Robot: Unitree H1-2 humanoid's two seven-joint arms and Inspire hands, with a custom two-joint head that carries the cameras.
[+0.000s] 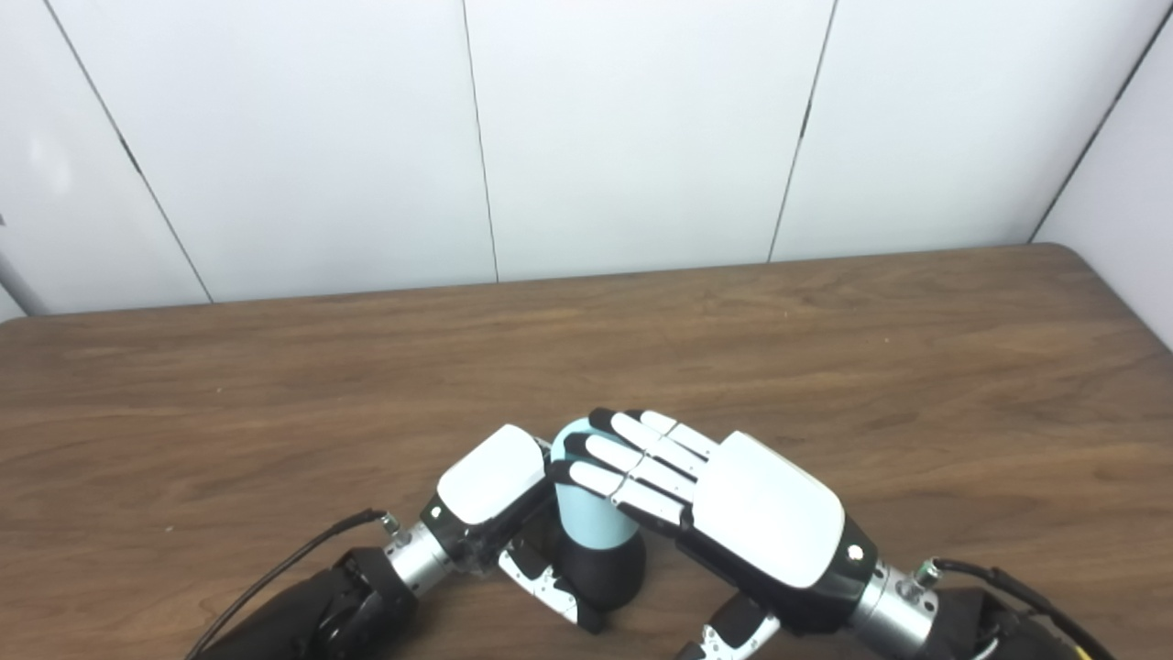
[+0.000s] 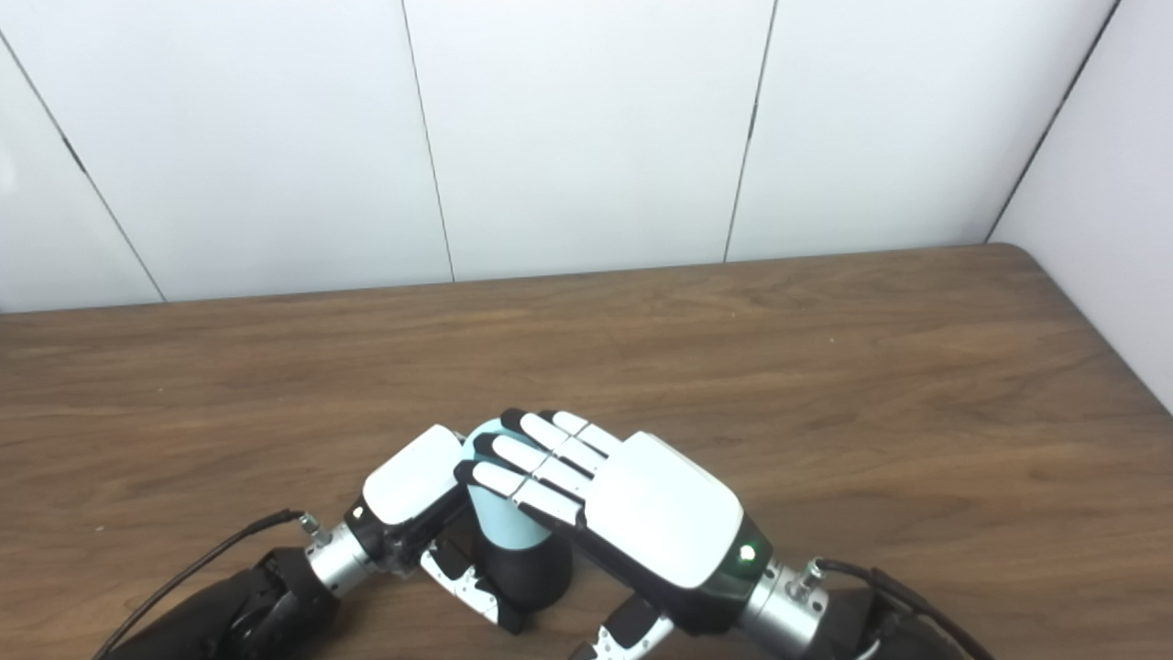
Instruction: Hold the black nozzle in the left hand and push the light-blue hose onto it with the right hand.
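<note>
Left eye view: hose seated over nozzle, both hands closed in

Left eye view shows the left hand [image 1: 490,486] coming in low from the near edge of the tabletop [image 1: 825,348], curled against the left side of the nozzle [image 1: 600,568]. It holds the black piece, apparently to brace it against the push. Thumb and fingers are partly hidden, so the grip's tightness is unclear. The hose [image 1: 586,513] stands upright on top of the nozzle, its lower end over the black body. Right of the nozzle, the right hand [image 1: 724,500] slopes down, fingers [image 1: 623,458] laid nearly straight over the hose top, seemingly pressing it down.
</note>
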